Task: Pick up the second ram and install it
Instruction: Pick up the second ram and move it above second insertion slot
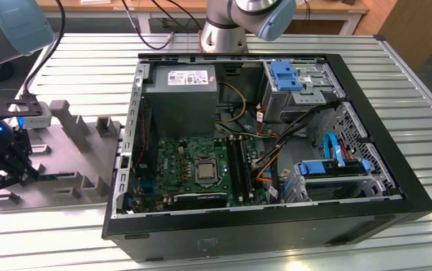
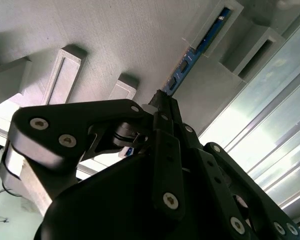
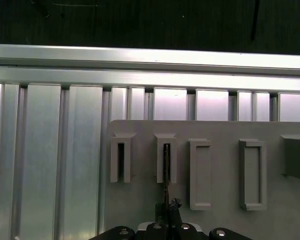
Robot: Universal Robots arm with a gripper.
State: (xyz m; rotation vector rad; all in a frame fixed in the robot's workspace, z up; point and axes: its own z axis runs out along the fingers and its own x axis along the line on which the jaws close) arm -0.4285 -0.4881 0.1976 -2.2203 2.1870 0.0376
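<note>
A slatted metal table [image 1: 80, 62] carries an open computer case [image 1: 261, 243] and, at the exterior view's left, a grey holder block [image 1: 76, 152]. The gripper [image 1: 1, 176] hangs low over that block. In the second wrist view its fingers are pinched on the ram [image 2: 190, 57], which stands on edge in a holder slot

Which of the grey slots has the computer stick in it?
The narrow slot straight in front of the gripper, beside the wider pockets. A thin ram stands in it; the other three are empty.
</note>
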